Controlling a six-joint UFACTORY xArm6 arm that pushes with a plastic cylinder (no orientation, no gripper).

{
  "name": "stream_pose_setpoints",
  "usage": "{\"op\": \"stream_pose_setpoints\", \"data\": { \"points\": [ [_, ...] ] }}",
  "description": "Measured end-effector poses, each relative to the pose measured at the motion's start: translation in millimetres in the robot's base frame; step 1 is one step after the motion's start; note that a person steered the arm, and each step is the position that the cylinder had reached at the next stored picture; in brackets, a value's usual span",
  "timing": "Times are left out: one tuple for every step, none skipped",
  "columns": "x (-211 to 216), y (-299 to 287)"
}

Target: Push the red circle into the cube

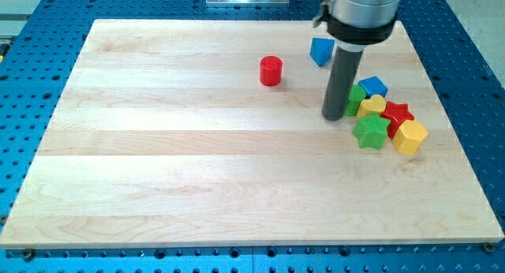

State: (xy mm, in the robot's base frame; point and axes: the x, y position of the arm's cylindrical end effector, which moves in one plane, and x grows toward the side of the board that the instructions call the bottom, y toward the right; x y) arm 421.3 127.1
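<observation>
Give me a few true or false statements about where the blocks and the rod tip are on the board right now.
1. My tip touches the red circle. False: they are clearly apart, the tip toward the view's right.
2. The green star lies beside the yellow block. True.
3. The red circle sits inside the cluster. False: it stands alone on the wooden board.
4. A blue block lies toward the view's top, apart from the cluster. True.

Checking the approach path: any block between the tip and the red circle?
No. My tip sits at the left edge of the cluster beside the green block; only bare board lies between it and the red circle.
</observation>
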Motion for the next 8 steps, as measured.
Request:
{"op": "stream_pose_setpoints", "data": {
  "points": [
    [-29,-54],
    [-31,-128],
    [-84,-116],
    [-90,-108],
    [-98,-107],
    [-90,-31],
    [-90,-25],
    [-93,24]
  ]
}}
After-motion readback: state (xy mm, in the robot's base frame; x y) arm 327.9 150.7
